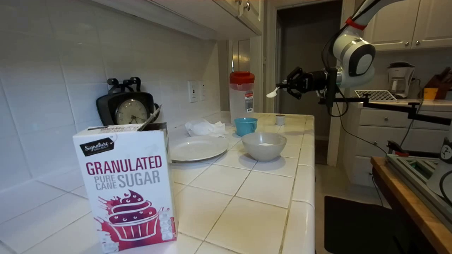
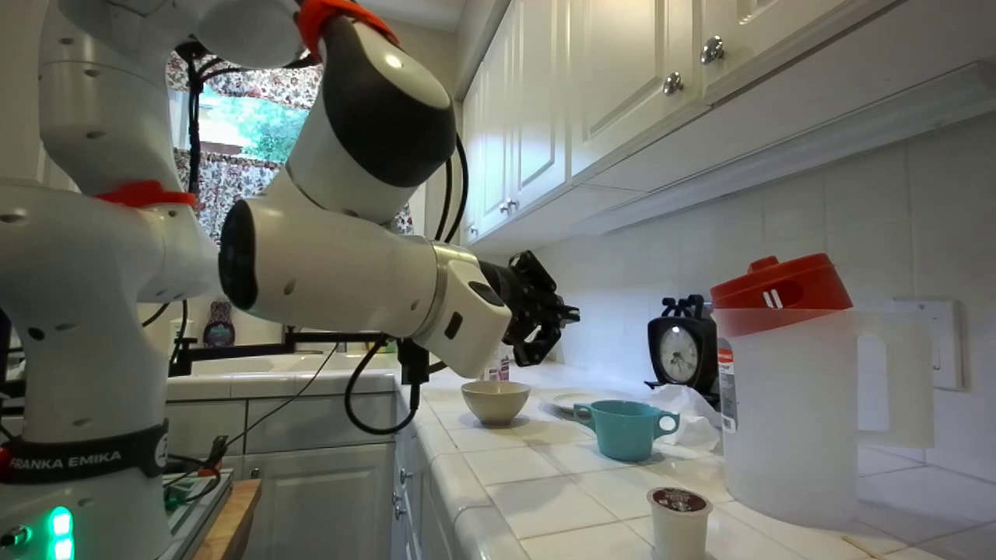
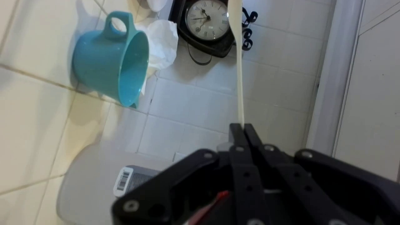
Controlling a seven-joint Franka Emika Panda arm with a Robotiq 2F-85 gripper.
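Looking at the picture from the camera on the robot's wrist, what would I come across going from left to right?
Teal cup → crumpled white paper → round clock face → white spoon → pale cabinet underside.

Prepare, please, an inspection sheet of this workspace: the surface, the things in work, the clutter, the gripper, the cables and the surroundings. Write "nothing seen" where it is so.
Surface: white tiled counter with darker grout lines.
Job's things: white spoon, held in the air, scoop end outward.
Clutter: bowl with white contents, turquoise cup upright, plate, crumpled white paper, red-lidded pitcher, small pod, sugar box with top flap raised, black-framed clock.
Gripper: shut on the white spoon.
Cables: black cable loop hangs below the robot arm; snagging on counter items: nothing seen.
Surroundings: wall cabinets, coffee maker, dark floor mat; people: nothing seen.
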